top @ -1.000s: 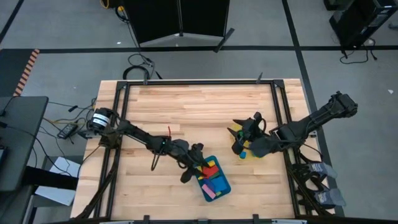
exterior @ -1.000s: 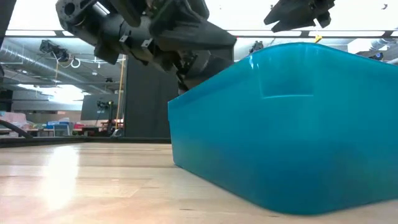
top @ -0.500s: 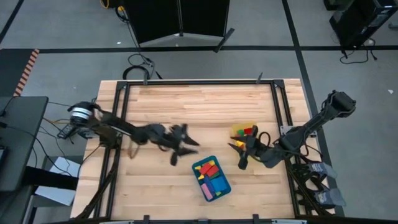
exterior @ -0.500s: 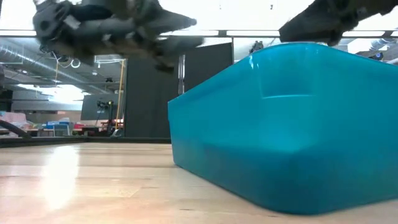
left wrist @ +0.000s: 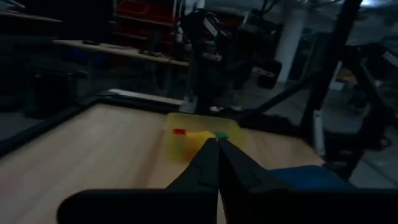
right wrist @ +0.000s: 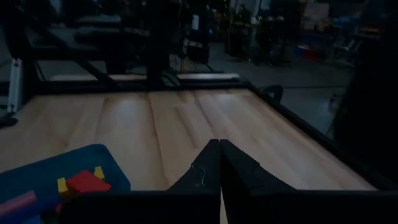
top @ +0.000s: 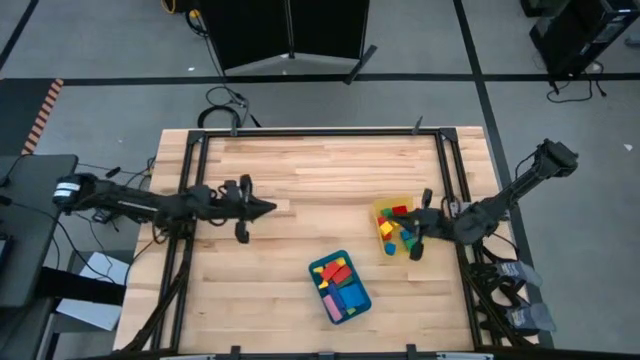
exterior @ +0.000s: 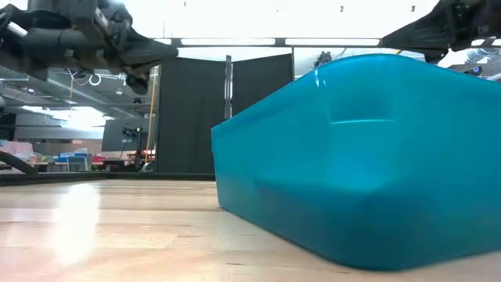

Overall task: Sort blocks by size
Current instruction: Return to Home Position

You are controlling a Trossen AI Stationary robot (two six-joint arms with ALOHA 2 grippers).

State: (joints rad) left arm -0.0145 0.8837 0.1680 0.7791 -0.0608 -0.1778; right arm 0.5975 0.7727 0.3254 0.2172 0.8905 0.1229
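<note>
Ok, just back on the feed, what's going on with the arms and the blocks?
Nothing is being handled right now. The left gripper hangs shut and empty over the left side of the wooden table. The right gripper hangs shut and empty by the translucent yellow square bin. Small coloured blocks lie in that bin, and longer coloured blocks lie in the blue rectangular plastic tray. No loose block shows on the tabletop.

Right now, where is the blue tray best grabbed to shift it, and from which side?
Probably the top rim of the blue tray, on the long wall toward the right gripper. Come straight down, one finger inside and one outside, with the wrist turned to match the tray's skew. Its walls are smooth and sloping and blocks fill the inside, so only the rim offers purchase.
</note>
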